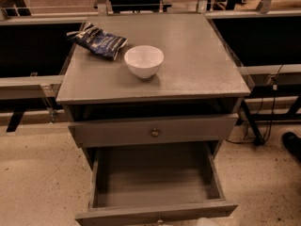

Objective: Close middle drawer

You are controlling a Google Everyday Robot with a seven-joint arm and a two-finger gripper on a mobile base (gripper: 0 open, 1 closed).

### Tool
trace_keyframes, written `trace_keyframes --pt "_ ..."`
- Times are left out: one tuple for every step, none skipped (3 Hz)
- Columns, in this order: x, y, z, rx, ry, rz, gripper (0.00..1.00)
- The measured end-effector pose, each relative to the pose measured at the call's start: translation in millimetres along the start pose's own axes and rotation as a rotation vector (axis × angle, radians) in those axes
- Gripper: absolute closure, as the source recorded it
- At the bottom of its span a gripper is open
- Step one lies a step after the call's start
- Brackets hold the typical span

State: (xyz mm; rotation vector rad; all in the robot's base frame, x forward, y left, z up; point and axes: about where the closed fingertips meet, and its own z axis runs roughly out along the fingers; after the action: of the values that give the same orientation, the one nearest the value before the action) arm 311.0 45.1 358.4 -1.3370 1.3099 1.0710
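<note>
The middle drawer (155, 187) is a wide grey wooden box pulled far out of the grey cabinet (202, 65), empty inside. Its low front panel (117, 216) lies along the bottom edge of the camera view, with a tiny metal knob (160, 219) at its centre. Above it, the taller-fronted top drawer (113, 132) with a brass knob (154, 132) stands slightly out. My gripper is not in view. A small pale shape (204, 221) shows at the bottom edge in front of the drawer, and I cannot tell what it is.
A white bowl (144, 60) and a dark blue snack bag (99, 40) lie on the cabinet top. Dark tables with metal rails flank the cabinet. Cables (263, 126) and a black shoe (292, 145) are on the speckled floor at the right.
</note>
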Motion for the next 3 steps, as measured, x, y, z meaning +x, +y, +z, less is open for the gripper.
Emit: trace_keyframes --pt "2 -22 16 0.0 -0.053 -0.035 1.0" --pt "2 -31 24 -0.004 -0.054 -0.059 1.0" --pt "1 -46 35 -0.015 -0.051 -0.093 1.0"
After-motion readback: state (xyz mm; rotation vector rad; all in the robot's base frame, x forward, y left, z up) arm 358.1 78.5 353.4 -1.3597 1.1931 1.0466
